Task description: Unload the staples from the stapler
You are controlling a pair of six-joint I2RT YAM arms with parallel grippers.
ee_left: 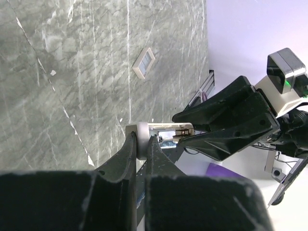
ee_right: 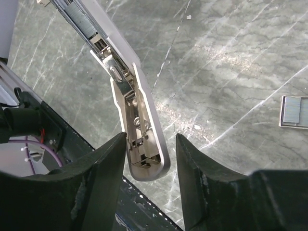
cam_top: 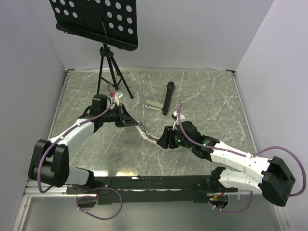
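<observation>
Between the right jaws: the swung-open cover [ee_right: 147, 125] of the stapler [ee_right: 120, 77]. The fingers straddle it with a gap showing on one side, so the right gripper [ee_right: 150, 144] is open and not clamped.
Beyond the right fingertips: the rail [ee_right: 103, 45] runs up and away from the cover hinge, and a grey row of staples [ee_right: 83, 21] lies in it.
In the left jaws: the stapler's far, rounded end. The left gripper [ee_left: 142, 144] is closed tight on it and appears to hold the whole tool clear of the table [ee_right: 231, 57].
Step in hand: as I judge it, the stapler is braced open and the right arm now has to free the row from the rail.
Doing it well: keep the left grip firm and level. Bring the right fingertips off the cover and onto the row, not the rail walls. Draw the staples along the rail's length instead of prying upward.
Risk: a sideways push on the cover could twist the stapler in the left jaws, and a pinch on the spring pusher would jam the row.
Outside the right jaws: a small open box of staples lies flat on the table, well off to one side.
Farther out: a microphone [cam_top: 168, 97] lies near that box.
</observation>
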